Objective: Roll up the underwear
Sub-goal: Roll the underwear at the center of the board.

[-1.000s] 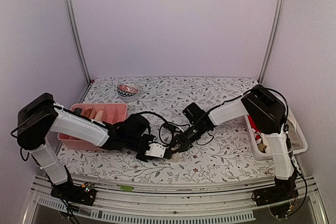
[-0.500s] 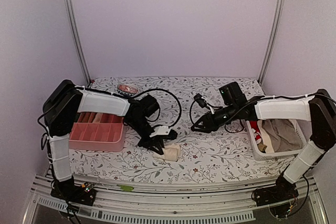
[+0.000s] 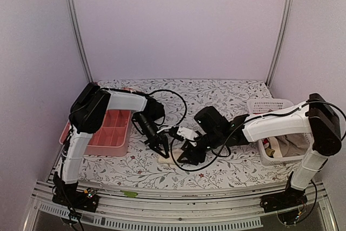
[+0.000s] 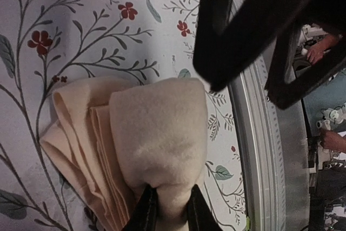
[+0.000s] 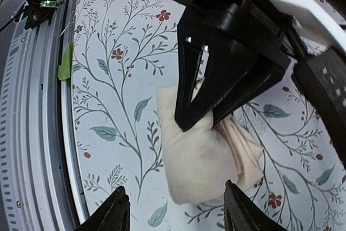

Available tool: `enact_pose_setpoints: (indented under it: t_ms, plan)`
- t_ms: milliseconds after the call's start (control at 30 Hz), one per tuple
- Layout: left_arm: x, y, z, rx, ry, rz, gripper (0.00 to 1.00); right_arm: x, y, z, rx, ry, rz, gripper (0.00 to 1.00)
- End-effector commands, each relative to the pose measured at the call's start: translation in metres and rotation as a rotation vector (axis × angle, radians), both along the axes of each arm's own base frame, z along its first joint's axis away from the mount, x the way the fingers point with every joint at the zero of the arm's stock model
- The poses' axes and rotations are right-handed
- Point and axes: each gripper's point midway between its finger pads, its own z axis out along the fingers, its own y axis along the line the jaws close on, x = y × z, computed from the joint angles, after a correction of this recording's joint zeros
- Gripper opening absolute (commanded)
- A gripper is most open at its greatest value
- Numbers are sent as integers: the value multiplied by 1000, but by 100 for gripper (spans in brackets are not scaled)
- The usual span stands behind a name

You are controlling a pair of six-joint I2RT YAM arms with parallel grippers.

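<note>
A cream underwear (image 4: 157,128) lies rolled on the floral table, with folded layers showing along its left side. My left gripper (image 4: 168,201) is shut on one end of the roll, pinching the cloth between its black fingertips. In the right wrist view the same underwear (image 5: 200,155) lies between the spread fingers of my right gripper (image 5: 174,206), which is open and touches nothing. From above, the left gripper (image 3: 162,151) and the right gripper (image 3: 185,157) meet over the underwear (image 3: 171,162), which is mostly hidden beneath them.
A pink divided tray (image 3: 111,144) stands at the left behind the left arm. A white basket (image 3: 268,104) holding more clothes sits at the right edge. The table's metal front rail (image 5: 32,133) runs close by the roll. Black cables loop between the arms.
My right gripper has opened and now straddles the roll. The left gripper keeps its pinch on the roll while its arm has swung right.
</note>
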Motion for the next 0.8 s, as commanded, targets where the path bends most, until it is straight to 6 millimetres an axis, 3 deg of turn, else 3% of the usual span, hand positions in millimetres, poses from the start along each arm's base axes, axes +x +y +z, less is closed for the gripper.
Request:
enact_pose_setpoints:
  t_ms: [0, 200, 433, 533, 600, 667, 767]
  plan:
    - [-25, 31, -38, 207, 129, -54, 0, 10, 31, -4, -39, -170, 93, 59]
    - [-26, 35, -42, 215, 171, -46, 0, 11, 40, -30, -130, -224, 141, 60]
    - [-23, 35, -44, 214, 190, -34, 0, -11, 40, -64, -196, -183, 210, 56]
    - [-23, 36, -44, 215, 186, -36, 0, -16, 36, -82, -245, -168, 215, 42]
    - [-22, 36, -43, 213, 185, -33, 1, -17, 36, -82, -248, -156, 205, 19]
    - [-17, 35, -38, 196, 174, -18, 15, -17, 38, -73, -225, -151, 192, 0]
    - [-1, 29, -18, 138, 133, 33, 31, -25, 42, -59, -175, -108, 199, 0]
